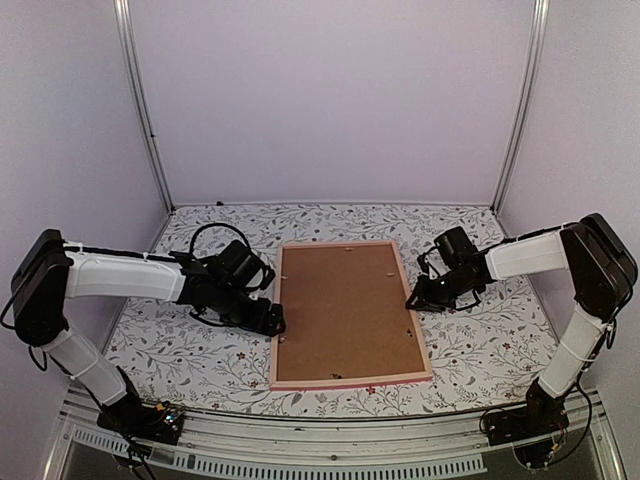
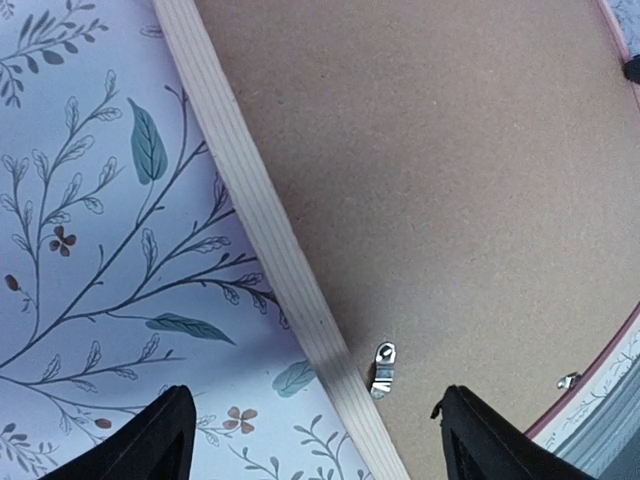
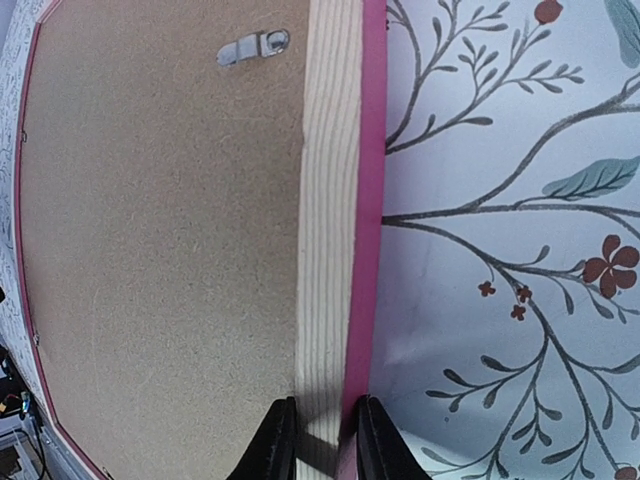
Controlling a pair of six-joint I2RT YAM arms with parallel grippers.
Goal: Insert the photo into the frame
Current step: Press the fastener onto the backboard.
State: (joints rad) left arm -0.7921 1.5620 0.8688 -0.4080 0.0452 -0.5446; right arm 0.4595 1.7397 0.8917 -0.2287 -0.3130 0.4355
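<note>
The thin-railed pink rectangular frame (image 1: 350, 380) lies back-up on the bench (image 1: 200, 360); the photo is unseen. My right claw (image 3: 325, 440) pinches its right rail; my left claw (image 2: 320, 440) gapes astride the left. It seems light and rigid: grip rails only.

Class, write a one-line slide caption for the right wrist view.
Right end effector pinches a rail of the face-down frame, backing board and clip alongside.

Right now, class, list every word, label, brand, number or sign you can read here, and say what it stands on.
None can be read.
The frame, its brown backing board and metal clips are blank.
The tablecloth shows only leaves and flowers.
Any marks on the circuit boards at the arm bases are too small to read.
</note>
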